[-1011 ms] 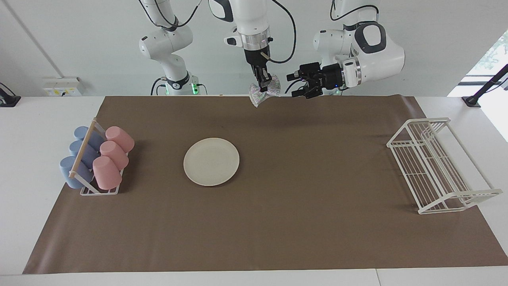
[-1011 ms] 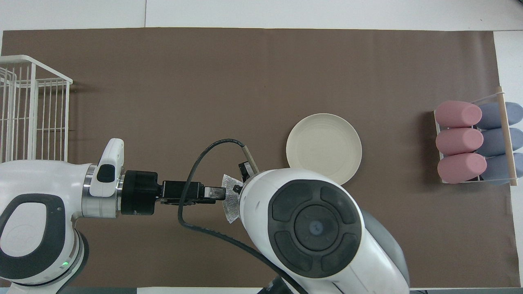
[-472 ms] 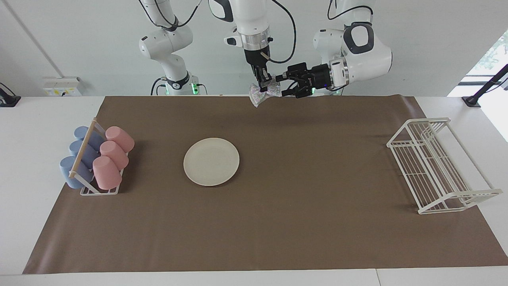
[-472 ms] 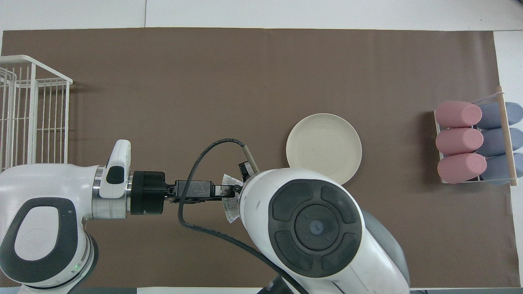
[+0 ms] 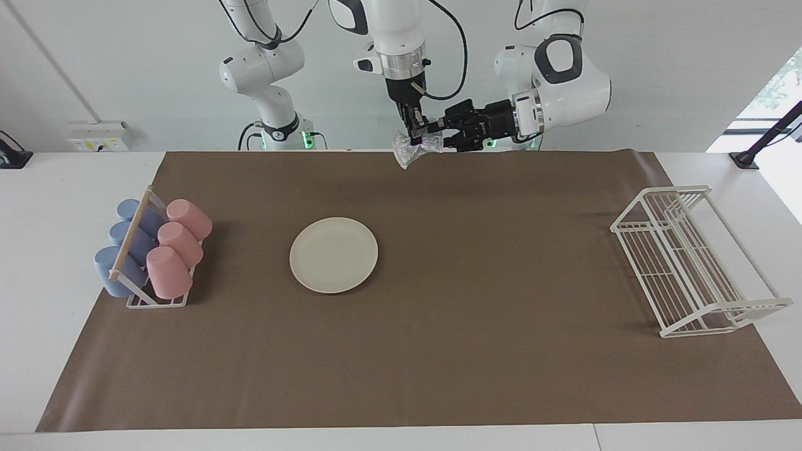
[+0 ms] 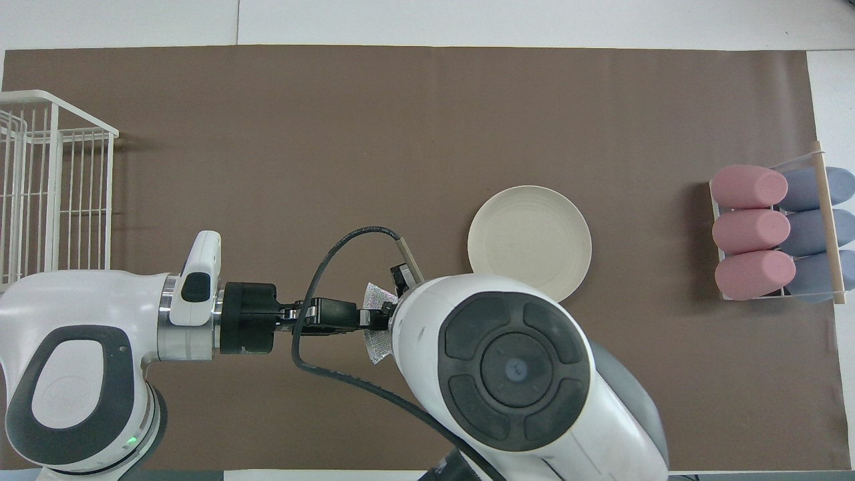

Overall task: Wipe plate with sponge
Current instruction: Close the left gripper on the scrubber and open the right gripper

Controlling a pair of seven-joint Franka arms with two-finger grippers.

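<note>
- Silvery and crinkly, the sponge hangs up in the air over the edge of the brown mat nearest the robots, at about 12 o'clock in the facing view.
- The right gripper points straight down, and its two fingers are pinched together on the top of the sponge.
- The left gripper reaches in sideways from 3 o'clock of the sponge. Its fingers are on both sides of the sponge's edge. Whether they have squeezed it tight cannot be told.
- In the overhead view the left gripper meets the sponge at about 9 o'clock of it, and the big white right arm covers the right gripper.
- The plate lies flat on the mat with nothing on it, farther from the robots than the sponge, and toward the right arm's end of the table.
- The pink cups and the blue cups lie in a little rack at the right arm's end of the mat.
- The white wire rack sits at the left arm's end.
</note>
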